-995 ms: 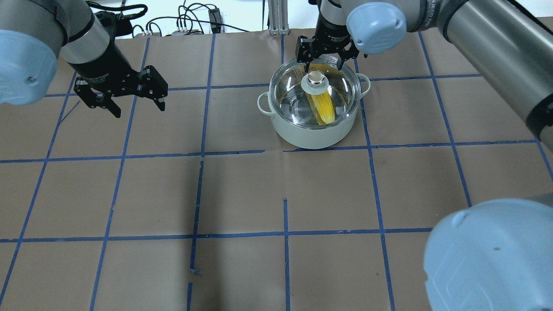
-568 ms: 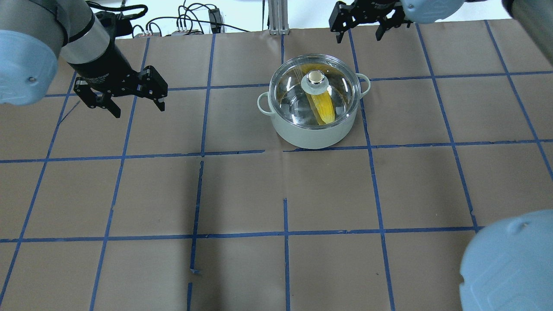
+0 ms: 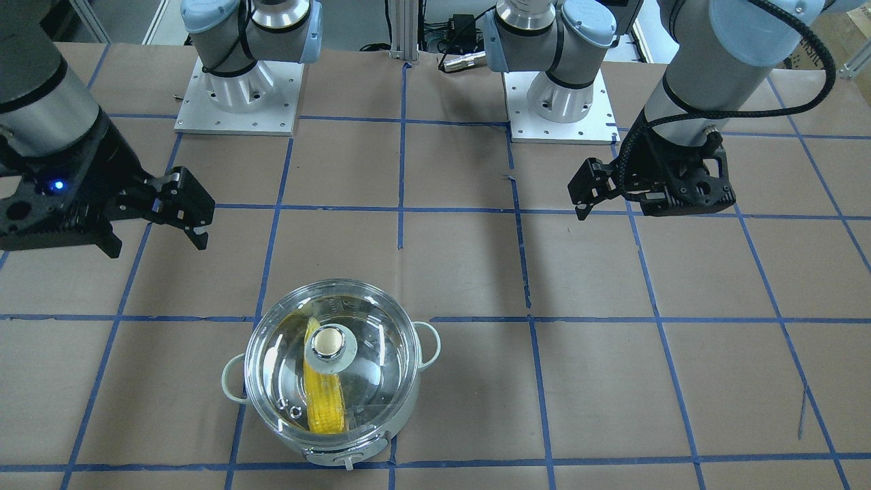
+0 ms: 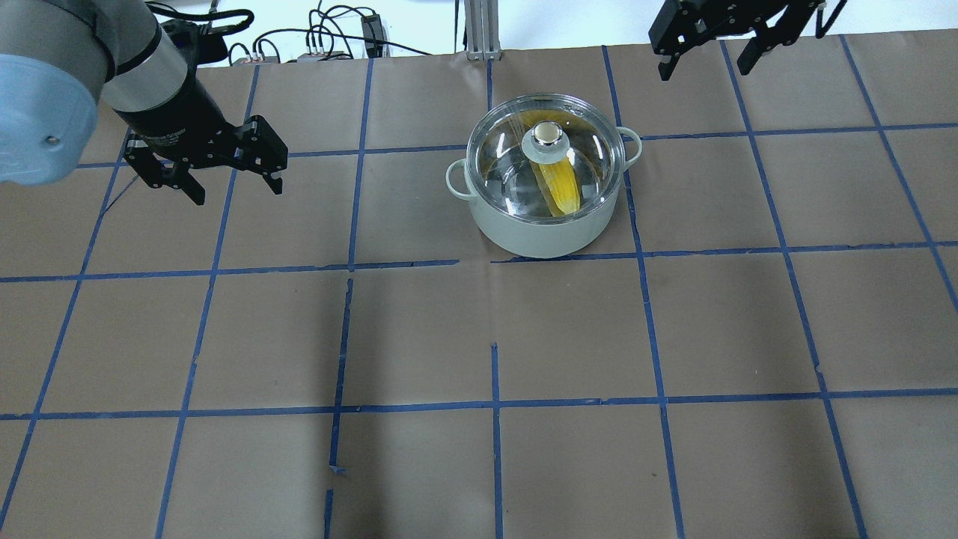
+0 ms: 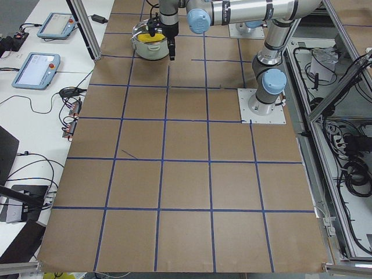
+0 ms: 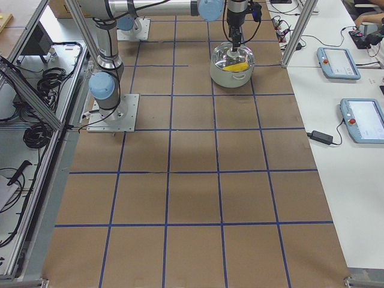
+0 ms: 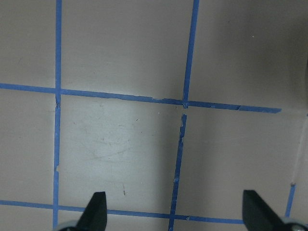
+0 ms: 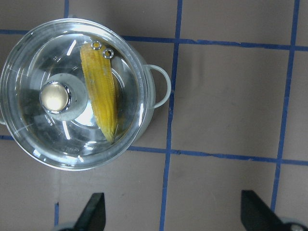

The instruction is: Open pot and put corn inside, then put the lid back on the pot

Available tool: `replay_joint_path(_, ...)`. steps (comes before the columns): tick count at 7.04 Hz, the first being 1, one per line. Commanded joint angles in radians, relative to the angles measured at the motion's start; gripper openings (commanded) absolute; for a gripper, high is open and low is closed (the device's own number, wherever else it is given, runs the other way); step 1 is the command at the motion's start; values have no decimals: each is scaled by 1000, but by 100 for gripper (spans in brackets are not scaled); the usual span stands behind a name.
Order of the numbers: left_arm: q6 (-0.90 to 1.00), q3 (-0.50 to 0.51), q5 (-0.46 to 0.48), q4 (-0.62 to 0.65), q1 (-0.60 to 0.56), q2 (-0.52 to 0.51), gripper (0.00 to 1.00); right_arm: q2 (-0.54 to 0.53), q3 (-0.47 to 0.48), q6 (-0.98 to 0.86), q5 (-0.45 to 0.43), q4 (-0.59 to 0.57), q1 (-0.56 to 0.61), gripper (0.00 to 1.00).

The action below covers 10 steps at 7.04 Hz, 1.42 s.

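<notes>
The lid is sitting on the pot, far side, with the corn lying inside. I am hanging right gripper and left gripper wide open, empty, apart from it, avoiding knocks.

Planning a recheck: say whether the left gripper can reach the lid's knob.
Probably yes: left gripper is open, nothing stands between it and the lid, and right gripper hangs clear.

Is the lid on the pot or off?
On: the glass lid sits level on the pot, the corn visible through it inside.
</notes>
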Motion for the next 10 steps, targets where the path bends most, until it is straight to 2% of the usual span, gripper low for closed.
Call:
replay_joint_path(1, 0, 0, 2, 0, 0, 1, 100, -125, 101, 3, 1, 26, 0, 100)
replay_joint_path(3, 0, 0, 2, 0, -1, 0, 100, -234, 232, 19, 5, 44, 3, 100)
replay_joint_path(4, 0, -3, 1, 0, -1, 0, 100, -248, 254, 20, 7, 123, 3, 100)
replay_joint_path(8, 0, -1, 1, 0, -1, -2, 100, -253, 255, 18, -1, 132, 3, 100)
replay_joint_path(10, 0, -1, 1, 0, -1, -2, 100, -251, 266, 7, -62, 92, 3, 100)
